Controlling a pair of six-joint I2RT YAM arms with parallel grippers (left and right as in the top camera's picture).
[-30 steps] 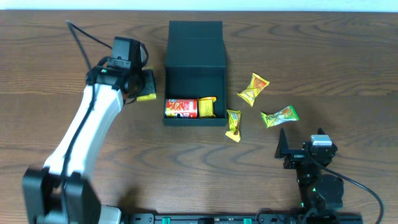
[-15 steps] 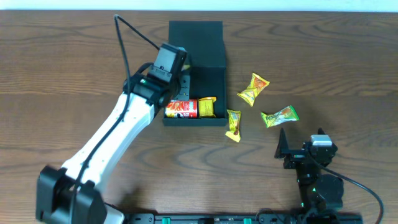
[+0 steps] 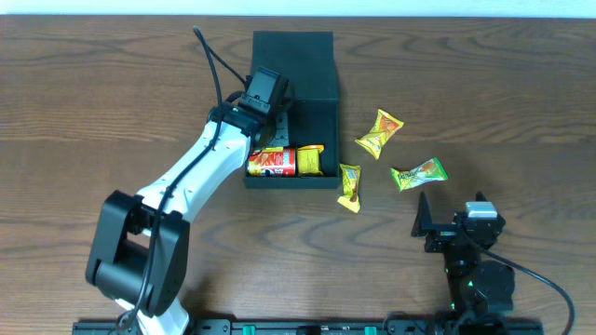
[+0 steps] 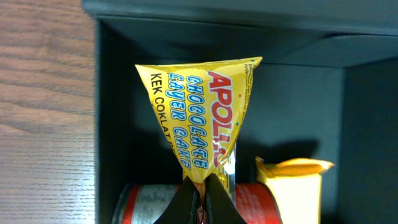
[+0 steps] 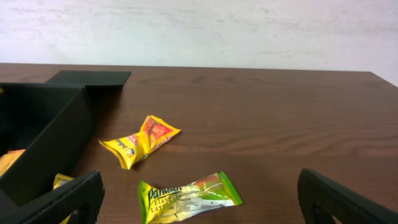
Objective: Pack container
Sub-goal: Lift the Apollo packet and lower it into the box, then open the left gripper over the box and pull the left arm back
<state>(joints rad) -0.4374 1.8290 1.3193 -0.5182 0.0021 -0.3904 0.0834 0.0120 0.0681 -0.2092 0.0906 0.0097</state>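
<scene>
Five Packets, One Can — Container Sitting Open on the Table

One container [image 3: 317,116] is sitting around the middle of the table [image 3: 521,93], toward the far edge. Its mouth is facing upward and its flap lid [image 3: 293,56] is lying back toward the far side, so box and lid together are running long from near to far. The left end effector [image 4: 200,198] is hanging over the open box, its fingertips pinching the narrow end of a yellow cake packet [image 4: 199,118] — in the overhead view the arm is hiding both. Inside, along the near wall, one red can [image 3: 271,162] is lying on its side with one orange-yellow packet [image 3: 311,160] right beside it; the left wrist view is cutting both off at the bottom. Three more packets are lying outside to the right: a small yellow packet [image 3: 349,186] just beside the near right corner, a yellow-and-red packet [image 3: 379,132] and a green-and-yellow packet [image 3: 419,173]. The right end effector [image 3: 449,216] is sitting near the table's front edge, fingers spread wide, holding nothing.
</scene>
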